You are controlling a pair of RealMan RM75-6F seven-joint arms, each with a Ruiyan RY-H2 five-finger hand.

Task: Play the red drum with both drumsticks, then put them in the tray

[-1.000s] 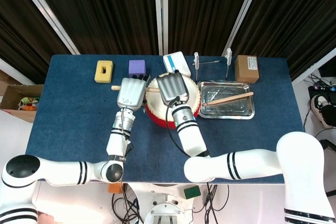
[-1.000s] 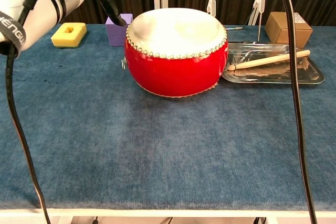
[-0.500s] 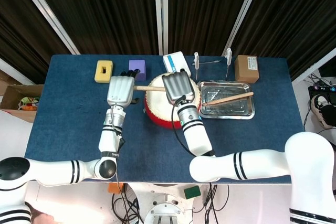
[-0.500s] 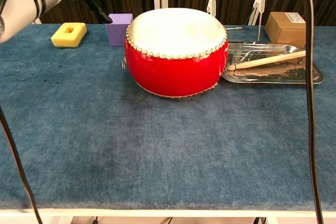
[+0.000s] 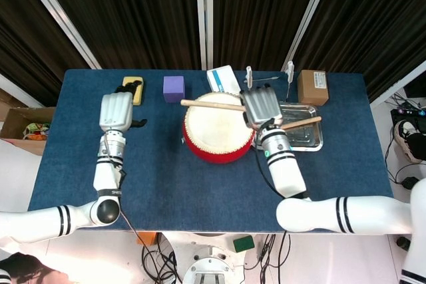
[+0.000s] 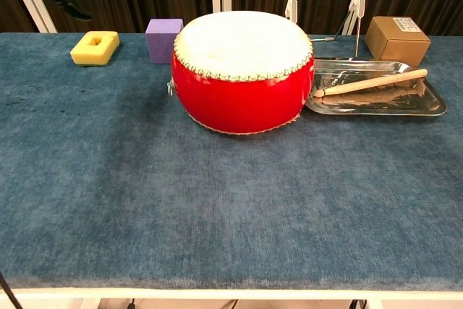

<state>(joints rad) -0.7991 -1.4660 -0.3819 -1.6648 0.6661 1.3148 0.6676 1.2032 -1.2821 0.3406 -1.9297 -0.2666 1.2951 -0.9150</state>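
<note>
A: Where is the second drumstick (image 5: pixel 214 105) being kept relative to the red drum (image 5: pixel 217 128)?

B: It is being held above the far edge of the drum, lying roughly level, with its free end reaching out past the drum's far left rim. It is being gripped at its other end by the right hand (image 5: pixel 261 106), whose fingers are being kept curled around it, just off the drum's right side.

A: And the first drumstick (image 6: pixel 370 82)?

B: It is being left in the tray (image 6: pixel 434 103), immediately right of the drum, lying slantwise with one end over the tray's right rim.

A: What is being done by the left hand (image 5: pixel 116 111)?

B: Nothing is being carried by it. It is being held well off to the left of the drum, near the yellow block (image 6: pixel 95 46), and seen from the back; how far the fingers are being spread cannot be told.

A: How is the held stick expected to handle?

B: It is being judged light, rigid and smooth, so slipping or swinging is being considered the main risk, given that it is being held at one end. A hold nearer the middle would probably be steadier, and it is best being lowered flat beside the first stick, since the metal tray is being judged shallow and slick.
</note>
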